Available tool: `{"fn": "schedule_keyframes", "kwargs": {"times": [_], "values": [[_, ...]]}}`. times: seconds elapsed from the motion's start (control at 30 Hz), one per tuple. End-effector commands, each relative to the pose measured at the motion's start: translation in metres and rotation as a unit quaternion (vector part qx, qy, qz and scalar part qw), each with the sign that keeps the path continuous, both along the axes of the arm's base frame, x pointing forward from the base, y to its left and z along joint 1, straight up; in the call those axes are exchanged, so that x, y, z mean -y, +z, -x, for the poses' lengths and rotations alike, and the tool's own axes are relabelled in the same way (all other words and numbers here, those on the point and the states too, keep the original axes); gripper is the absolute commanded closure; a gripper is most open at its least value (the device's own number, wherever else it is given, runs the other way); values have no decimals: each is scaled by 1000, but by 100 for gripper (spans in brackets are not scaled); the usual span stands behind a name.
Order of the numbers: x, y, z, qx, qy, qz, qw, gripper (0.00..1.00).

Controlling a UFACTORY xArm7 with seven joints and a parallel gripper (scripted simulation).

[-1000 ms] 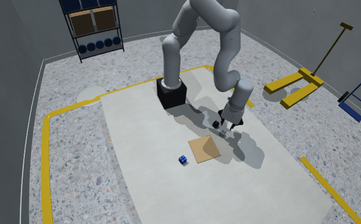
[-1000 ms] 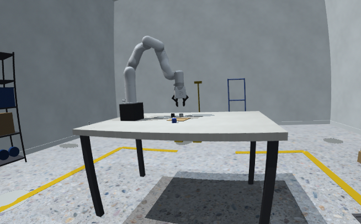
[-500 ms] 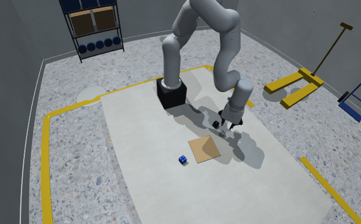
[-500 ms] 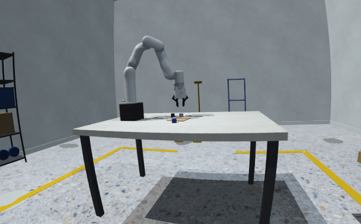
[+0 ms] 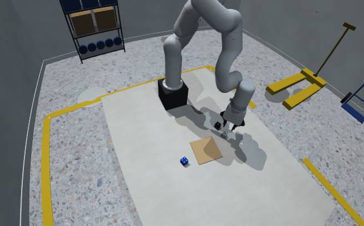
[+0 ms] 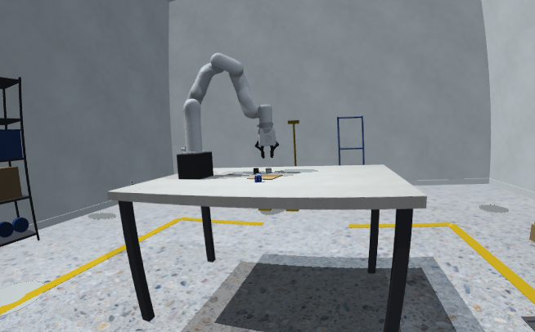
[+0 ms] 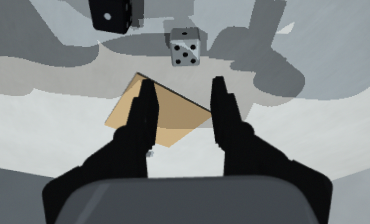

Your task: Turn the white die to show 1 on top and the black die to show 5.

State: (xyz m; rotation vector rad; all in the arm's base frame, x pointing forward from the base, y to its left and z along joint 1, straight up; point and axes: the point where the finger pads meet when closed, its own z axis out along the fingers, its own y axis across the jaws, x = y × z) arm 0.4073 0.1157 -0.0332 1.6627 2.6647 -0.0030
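In the wrist view the black die (image 7: 111,15) is cut off by the top edge; the left finger (image 7: 145,115) covers part of the tan mat (image 7: 181,112); the blue die (image 5: 184,161) is out of sight there; from the side, the dots on the white die (image 6: 268,170) are too small to read.
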Motion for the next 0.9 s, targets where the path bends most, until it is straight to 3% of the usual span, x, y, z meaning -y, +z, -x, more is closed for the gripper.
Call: {"fn": "schedule_keyframes", "kwargs": {"times": [0.0,0.87], "values": [[0,1,-2,2,0,-1,1000,53],[0,-20,-2,2,0,-1,1000,53]]}}
